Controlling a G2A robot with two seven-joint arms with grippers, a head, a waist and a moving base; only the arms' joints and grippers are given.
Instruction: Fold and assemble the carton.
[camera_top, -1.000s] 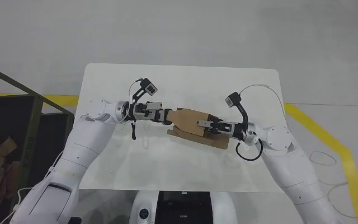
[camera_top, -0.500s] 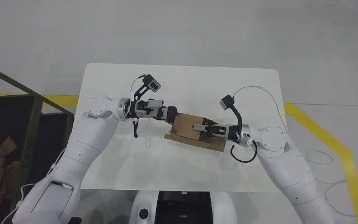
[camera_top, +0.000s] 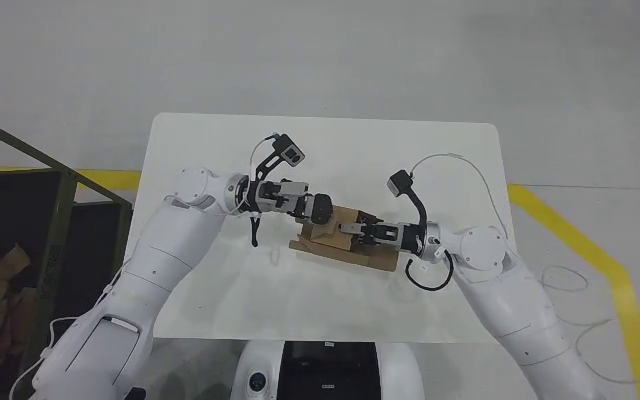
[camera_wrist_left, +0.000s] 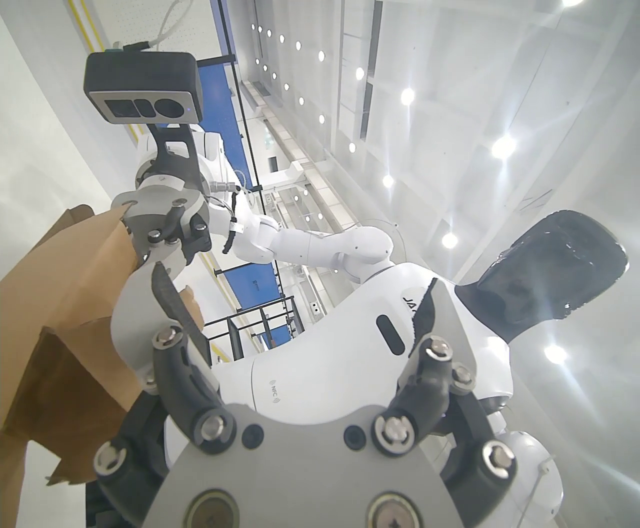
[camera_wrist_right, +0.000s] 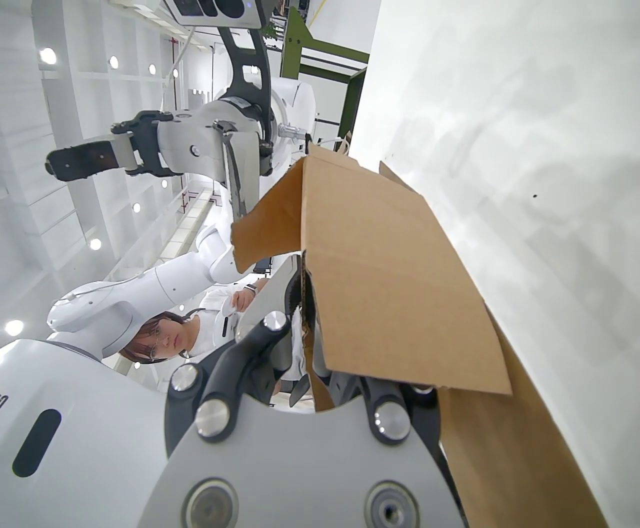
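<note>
The far finger of the right gripper (camera_top: 354, 229) was hidden behind a wall of the carton (camera_wrist_right: 390, 270) in the right wrist view, and the gripper body cut off the carton's lower edge there. From above, the two grippers covered much of the carton's upper side, so its inner folds and bottom flaps could not be made out. The carton lay near the middle of the table (camera_top: 440, 150), partly opened. One brown panel was raised and a loose flap (camera_wrist_right: 270, 220) stood out toward the left gripper (camera_top: 318, 209). Right gripper: jaws drawn almost together and clamped on the edge of a carton wall, with one finger (camera_wrist_right: 265, 305) visible on the inner side. The left wrist view confirmed this grip at the carton's upper edge. Left gripper: jaws spread wide, nothing held. Its near finger (camera_wrist_left: 167, 300) lay against the carton's flap, but actual contact could not be confirmed. Its other finger (camera_wrist_left: 555, 270), black-padded, stood well apart from the carton in open air. The two grippers were near each other, the left one at the carton's left part and the right one at its middle and right part.
</note>
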